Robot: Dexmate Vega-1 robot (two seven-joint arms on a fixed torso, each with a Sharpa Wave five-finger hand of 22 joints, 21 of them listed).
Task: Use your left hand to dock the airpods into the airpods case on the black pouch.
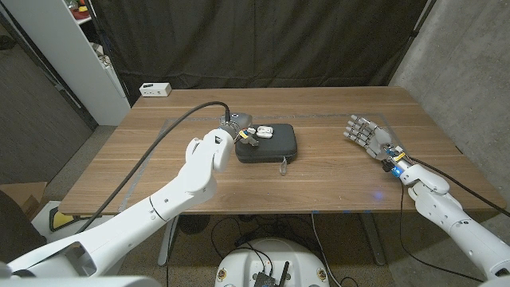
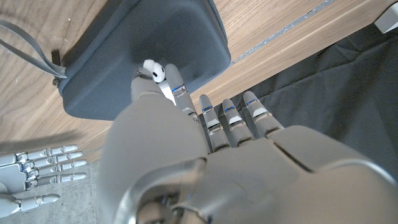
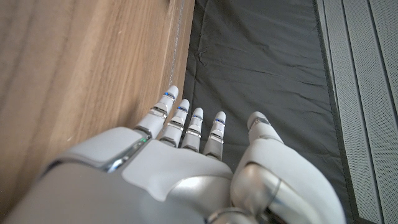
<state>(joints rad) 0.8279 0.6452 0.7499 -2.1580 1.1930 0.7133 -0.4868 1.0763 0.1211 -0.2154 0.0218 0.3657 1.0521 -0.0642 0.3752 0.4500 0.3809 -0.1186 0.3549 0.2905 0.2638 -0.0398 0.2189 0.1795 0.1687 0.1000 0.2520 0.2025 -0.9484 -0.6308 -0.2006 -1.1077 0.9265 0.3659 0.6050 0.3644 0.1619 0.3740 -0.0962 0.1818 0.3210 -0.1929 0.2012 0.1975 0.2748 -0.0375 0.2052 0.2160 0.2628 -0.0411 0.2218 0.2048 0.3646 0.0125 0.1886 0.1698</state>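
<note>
Black curtain (image 1: 263, 40) behind wooden table (image 1: 319, 183); white shelving (image 1: 76, 48) left.

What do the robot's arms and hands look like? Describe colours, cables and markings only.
Both arms have smooth white rounded shells. A thick black cable loops over the table to the left hand, and another trails off from the right wrist. The hands are grey metal; the right hand has segmented silvery fingers with small blue marks, and a blue light glows at its wrist.
</note>
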